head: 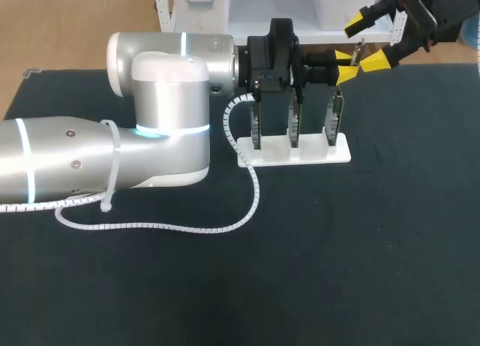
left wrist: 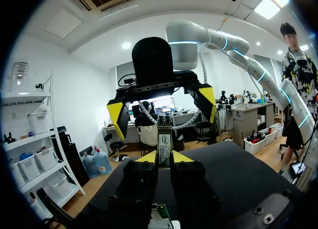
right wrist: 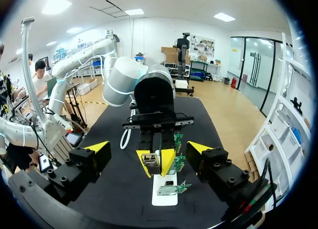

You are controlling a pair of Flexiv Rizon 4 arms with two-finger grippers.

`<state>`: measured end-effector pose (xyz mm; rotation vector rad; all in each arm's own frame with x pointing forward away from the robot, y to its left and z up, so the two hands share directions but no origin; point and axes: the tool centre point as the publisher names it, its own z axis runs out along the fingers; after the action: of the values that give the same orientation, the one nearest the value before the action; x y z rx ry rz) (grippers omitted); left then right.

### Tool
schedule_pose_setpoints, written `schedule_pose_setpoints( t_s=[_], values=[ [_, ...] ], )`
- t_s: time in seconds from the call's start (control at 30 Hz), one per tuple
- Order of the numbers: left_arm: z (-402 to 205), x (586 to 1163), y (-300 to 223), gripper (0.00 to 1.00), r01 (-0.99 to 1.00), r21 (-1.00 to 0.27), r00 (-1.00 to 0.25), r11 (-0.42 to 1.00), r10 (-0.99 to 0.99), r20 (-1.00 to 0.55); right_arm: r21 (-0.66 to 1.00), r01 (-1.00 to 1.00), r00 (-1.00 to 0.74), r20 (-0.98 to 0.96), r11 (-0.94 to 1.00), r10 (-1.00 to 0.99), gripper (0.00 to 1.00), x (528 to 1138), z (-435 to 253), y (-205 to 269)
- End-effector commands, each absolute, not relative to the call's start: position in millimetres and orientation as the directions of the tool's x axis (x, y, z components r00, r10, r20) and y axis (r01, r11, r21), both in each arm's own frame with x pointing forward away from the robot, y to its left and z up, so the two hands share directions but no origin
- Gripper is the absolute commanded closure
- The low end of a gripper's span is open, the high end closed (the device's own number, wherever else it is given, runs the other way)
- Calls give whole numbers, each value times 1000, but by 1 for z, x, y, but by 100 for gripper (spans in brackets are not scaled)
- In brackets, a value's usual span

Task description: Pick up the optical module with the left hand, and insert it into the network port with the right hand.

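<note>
The left pincer [head: 346,67], in the upper right of the head view, pinched the optical module [left wrist: 165,139] between its nearly closed yellow tips, with the module sticking out ahead of them. The right pincer [head: 367,43] faced it closely, its fingers spread wide to either side of the module and apart from it. Below them on the dark table [head: 375,248], a white rack [head: 294,154] held three upright circuit boards [head: 334,115].
</note>
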<state>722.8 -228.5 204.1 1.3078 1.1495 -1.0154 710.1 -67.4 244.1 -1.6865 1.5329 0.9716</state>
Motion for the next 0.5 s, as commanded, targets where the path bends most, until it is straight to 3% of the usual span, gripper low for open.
schedule_pose_setpoints(
  t_s=[0.03, 0.2, 0.3, 0.33, 0.4, 0.43, 0.5],
  values=[
    [204, 724, -229, 100, 984, 174, 171, 33, 75, -982, 16, -994, 41, -859, -107, -510, 0, 712, 244, -67],
    [204, 724, -229, 100, 984, 174, 171, 33, 75, -982, 16, -994, 41, -859, -107, -510, 0, 712, 244, -67],
    [204, 724, -229, 100, 984, 174, 171, 33, 75, -982, 16, -994, 41, -859, -107, -510, 59, 712, 244, -67],
    [204, 724, -229, 100, 984, 174, 171, 33, 75, -982, 16, -994, 41, -859, -107, -510, 64, 712, 244, -67],
    [204, 724, -229, 100, 984, 174, 171, 33, 75, -982, 16, -994, 41, -859, -107, -510, 91, 712, 244, -67],
    [204, 724, -229, 100, 984, 174, 171, 33, 75, -982, 16, -994, 41, -859, -107, -510, 100, 712, 244, -67],
    [204, 724, -229, 100, 984, 174, 171, 33, 75, -982, 16, -994, 41, -859, -107, -510, 100, 712, 244, -67]
  ],
)
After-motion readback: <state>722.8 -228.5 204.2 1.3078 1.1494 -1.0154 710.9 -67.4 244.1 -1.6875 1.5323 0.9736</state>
